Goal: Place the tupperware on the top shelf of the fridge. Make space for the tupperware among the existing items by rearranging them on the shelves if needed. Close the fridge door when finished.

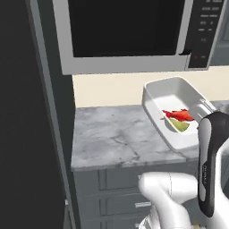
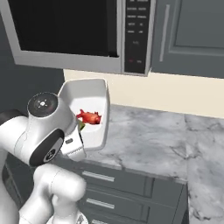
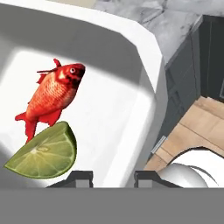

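The tupperware (image 1: pixel 166 91) is a whitish tub, tilted and lifted above the counter beside the dark grey fridge (image 1: pixel 22 134). It holds a red fish-shaped piece (image 3: pixel 52 94) and a lime wedge (image 3: pixel 43 153). My gripper (image 3: pixel 113 177) is shut on the tub's near wall (image 3: pixel 131 65), with one fingertip inside and one outside. In the right base view the tupperware (image 2: pixel 87 96) hangs just behind my arm's big joint. In the left base view a dark arm link covers the grip. The fridge's inside, its top shelf, the other shelves, the existing items and the fridge door are out of view.
A silver microwave (image 1: pixel 125 31) hangs above the marble counter (image 1: pixel 112 138), close over the tub. Grey drawers (image 2: pixel 118 183) sit below the counter and a grey wall cabinet (image 2: pixel 192 35) is at the right. Wooden floor (image 3: pixel 192 135) lies below.
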